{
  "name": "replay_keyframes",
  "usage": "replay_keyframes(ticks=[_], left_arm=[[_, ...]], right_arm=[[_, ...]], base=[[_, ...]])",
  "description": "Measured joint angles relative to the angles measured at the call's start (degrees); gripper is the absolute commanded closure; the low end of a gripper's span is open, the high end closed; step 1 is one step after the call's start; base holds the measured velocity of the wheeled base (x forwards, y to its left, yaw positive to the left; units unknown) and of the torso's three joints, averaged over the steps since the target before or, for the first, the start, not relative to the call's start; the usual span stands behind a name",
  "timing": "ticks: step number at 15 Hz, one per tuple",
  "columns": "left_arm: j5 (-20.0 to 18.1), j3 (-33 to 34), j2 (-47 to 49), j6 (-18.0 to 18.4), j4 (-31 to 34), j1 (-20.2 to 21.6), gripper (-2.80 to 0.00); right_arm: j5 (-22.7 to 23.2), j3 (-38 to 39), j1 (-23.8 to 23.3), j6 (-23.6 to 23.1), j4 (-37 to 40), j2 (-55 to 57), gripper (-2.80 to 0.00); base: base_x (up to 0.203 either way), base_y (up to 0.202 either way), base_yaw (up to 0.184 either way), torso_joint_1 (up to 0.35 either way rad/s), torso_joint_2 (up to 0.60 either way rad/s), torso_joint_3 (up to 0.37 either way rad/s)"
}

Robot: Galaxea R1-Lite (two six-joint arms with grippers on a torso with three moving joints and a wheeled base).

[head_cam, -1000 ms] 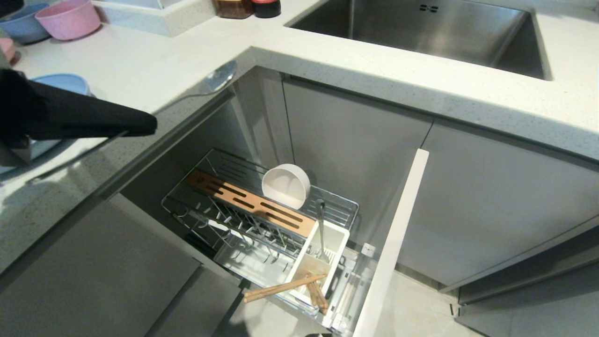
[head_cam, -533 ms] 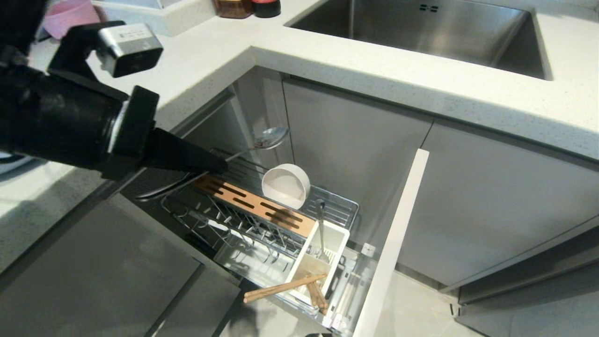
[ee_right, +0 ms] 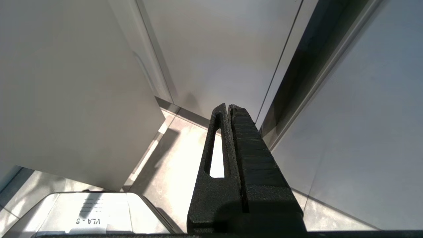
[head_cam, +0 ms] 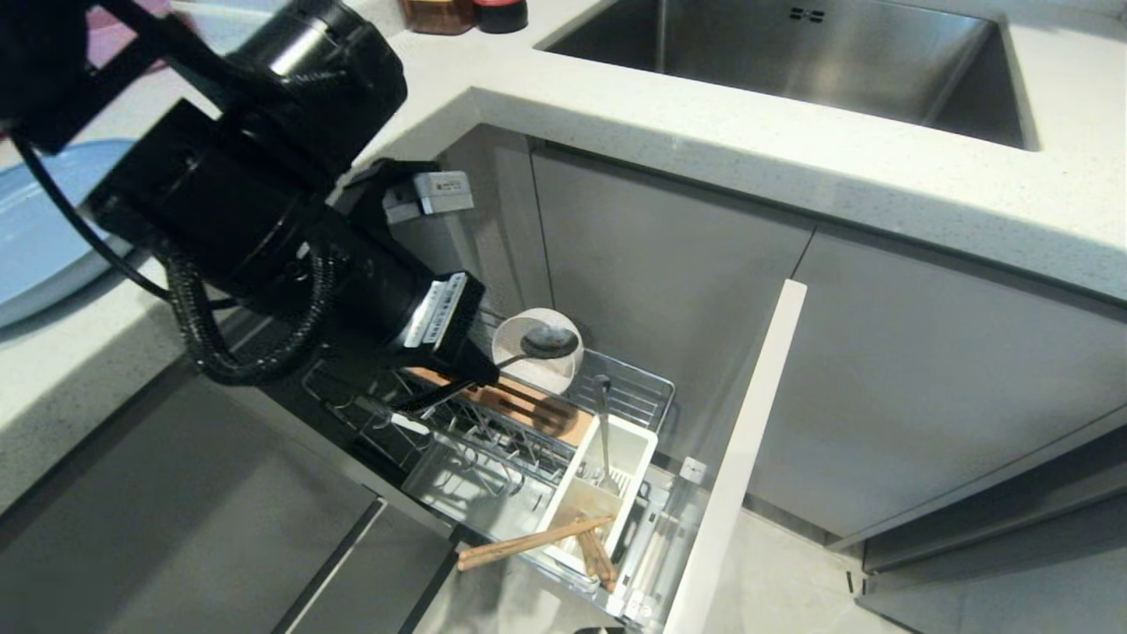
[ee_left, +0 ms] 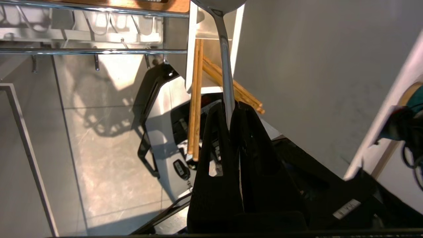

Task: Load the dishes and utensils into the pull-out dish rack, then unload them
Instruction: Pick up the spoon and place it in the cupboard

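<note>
My left gripper (head_cam: 482, 377) hangs over the pull-out dish rack (head_cam: 638, 392), shut on the handle of the silver spoon (head_cam: 548, 342). The spoon's head sits just in front of the cream bowl (head_cam: 555, 374), which leans on its side in the rack behind the wooden strip (head_cam: 548, 421). In the left wrist view the fingertips (ee_left: 216, 110) pinch the spoon (ee_left: 224, 66), which points towards the white caddy (ee_left: 191, 49). Wooden chopsticks (head_cam: 528, 541) stick out of the caddy (head_cam: 629, 449). The light-blue plate (head_cam: 35, 229) lies on the counter at the left. My right gripper (ee_right: 228, 105) hangs shut and holds nothing.
A second silver handle (head_cam: 603, 423) stands in the caddy. The rack's pale front panel (head_cam: 748, 458) juts out to the right. A steel sink (head_cam: 792, 53) is set in the speckled counter (head_cam: 792, 167). The right gripper hangs between cabinet fronts (ee_right: 214, 49), above the floor.
The left arm has swung from above the counter down over the rack, carrying the spoon off the counter edge to just in front of the bowl. Nothing in the rack has moved.
</note>
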Motion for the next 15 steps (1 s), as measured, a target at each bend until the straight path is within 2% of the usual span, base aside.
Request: replay_keyframes(ticks=[4,7,10,15], left_arm=[[3.4,-0.2,3.7,0.2,0.1,-2.8,0.00],[4.2,-0.2,6.0,0.0,0.3,-5.2,0.00],[4.8,-0.3,7.6,-1.0,4.1,-6.9,0.00],[4.8,-0.4,8.2,-3.7,8.3,-7.7,0.00]], right_arm=[[0.0,0.0,0.0,0.0,0.0,0.0,0.00],[0.0,0.0,0.0,0.0,0.0,0.0,0.00],[0.0,0.0,0.0,0.0,0.0,0.0,0.00],[0.0,0.0,0.0,0.0,0.0,0.0,0.00]], base=[[0.000,0.000,0.000,0.000,0.00,0.000],[0.000,0.000,0.000,0.000,0.00,0.000],[0.000,0.000,0.000,0.000,0.00,0.000],[0.000,0.000,0.000,0.000,0.00,0.000]])
